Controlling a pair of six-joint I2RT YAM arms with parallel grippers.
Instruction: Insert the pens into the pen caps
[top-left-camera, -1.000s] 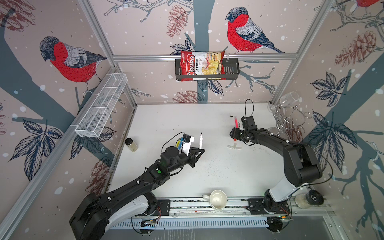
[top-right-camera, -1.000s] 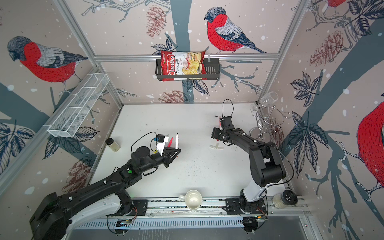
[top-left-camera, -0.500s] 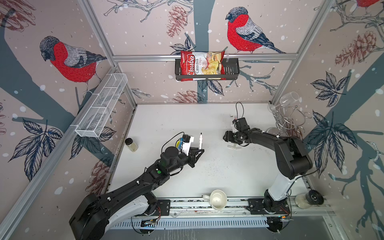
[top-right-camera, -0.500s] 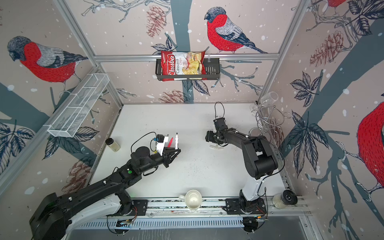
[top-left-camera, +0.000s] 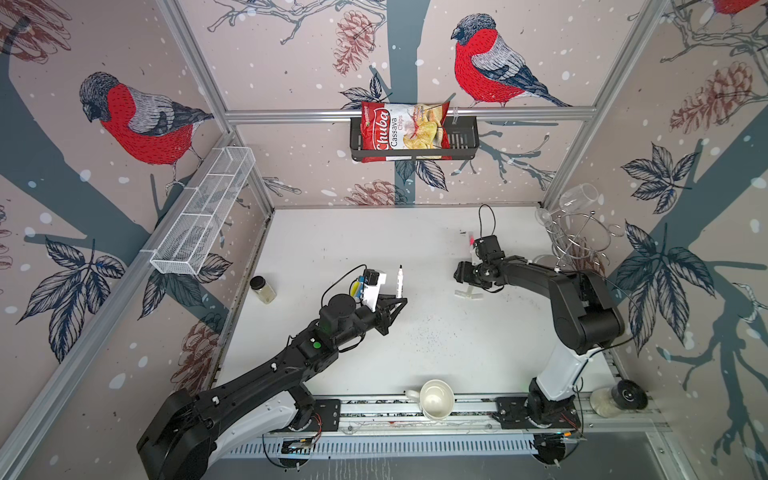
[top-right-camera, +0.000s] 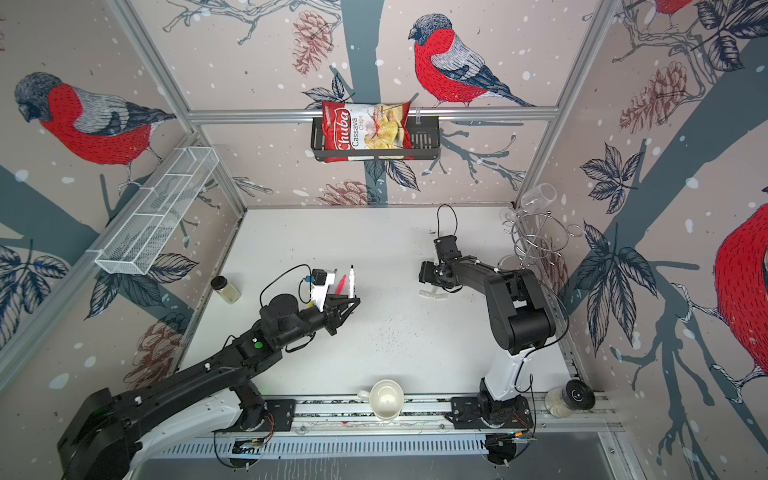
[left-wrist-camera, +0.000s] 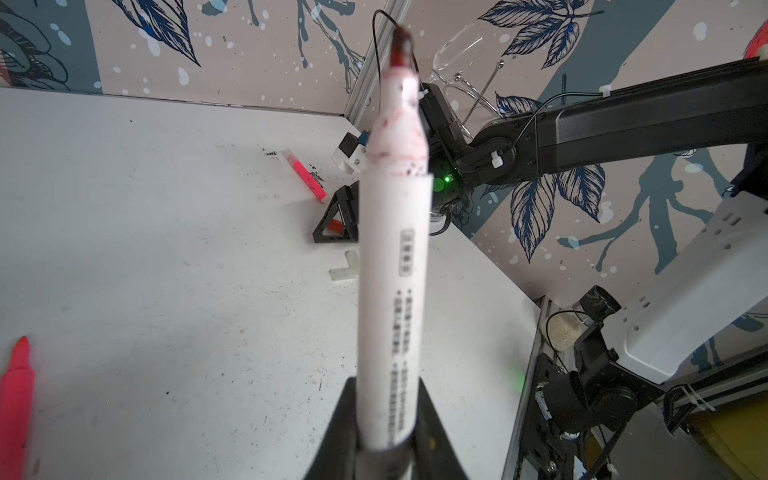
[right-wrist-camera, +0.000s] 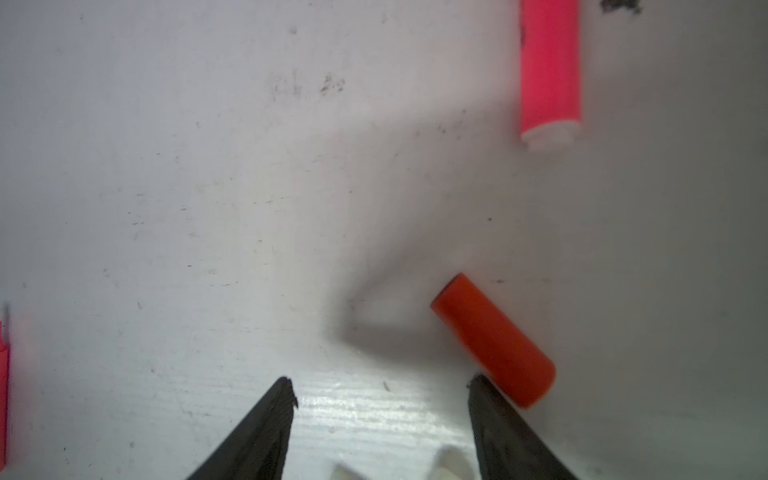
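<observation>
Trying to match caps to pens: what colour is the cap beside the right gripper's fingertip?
Orange-red; the cap shows best in the right wrist view.

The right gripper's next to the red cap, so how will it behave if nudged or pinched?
The red cap lies on its side, round and even in width, so a nudge would probably roll it fairly straight. It looks small and hard: likely light, stiff. It lies by one fingertip of the open right gripper, not between them, so closing might miss it.
</observation>
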